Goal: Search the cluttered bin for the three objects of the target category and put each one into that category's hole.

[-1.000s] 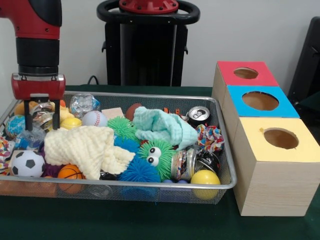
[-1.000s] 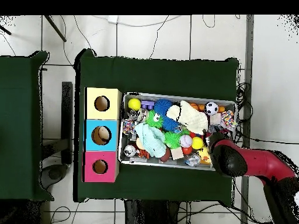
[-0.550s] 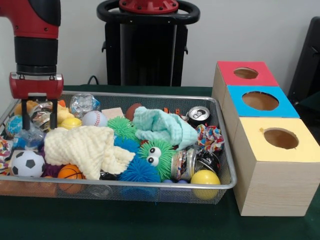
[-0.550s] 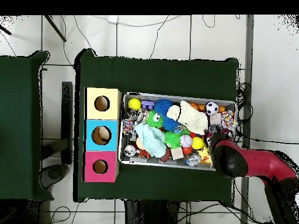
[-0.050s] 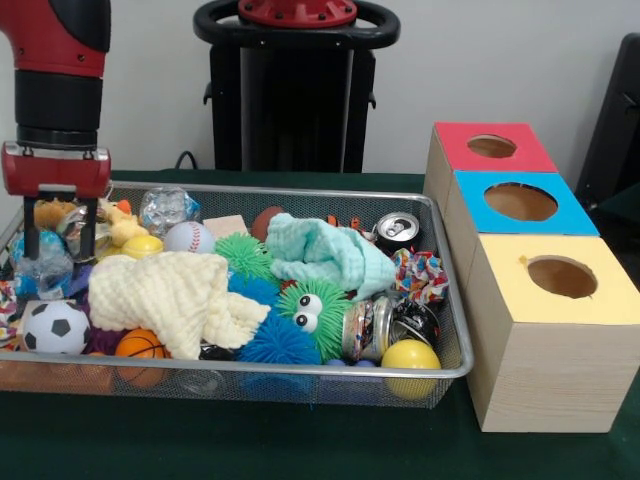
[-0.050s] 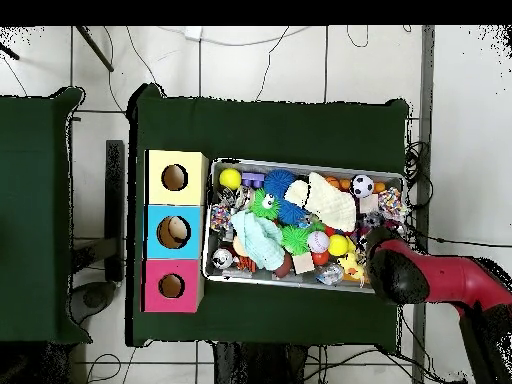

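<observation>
A wire bin (image 5: 445,372) (image 6: 212,270) holds mixed clutter. Among it are a soccer ball (image 5: 55,327), a basketball (image 5: 140,345), a baseball (image 5: 187,237), a yellow ball (image 5: 410,355), a soda can (image 5: 397,230), a cream cloth (image 5: 175,290) and a teal cloth (image 5: 325,255). My gripper (image 5: 60,243) hangs open over the bin's left end, its fingertips just above a crumpled clear wrapper (image 5: 45,268). Nothing is between the fingers. In the overhead view the arm's head (image 6: 398,276) covers the gripper at the bin's right end.
Three wooden boxes with round holes stand in a row beside the bin: red top (image 5: 492,147) (image 6: 171,286), blue top (image 5: 520,202) (image 6: 173,232), yellow top (image 5: 560,277) (image 6: 175,177). Spiky balls (image 5: 275,340) and a green googly-eyed toy (image 5: 315,310) fill the bin's middle.
The gripper has shifted toward the bin's left end in the front view, staying open.
</observation>
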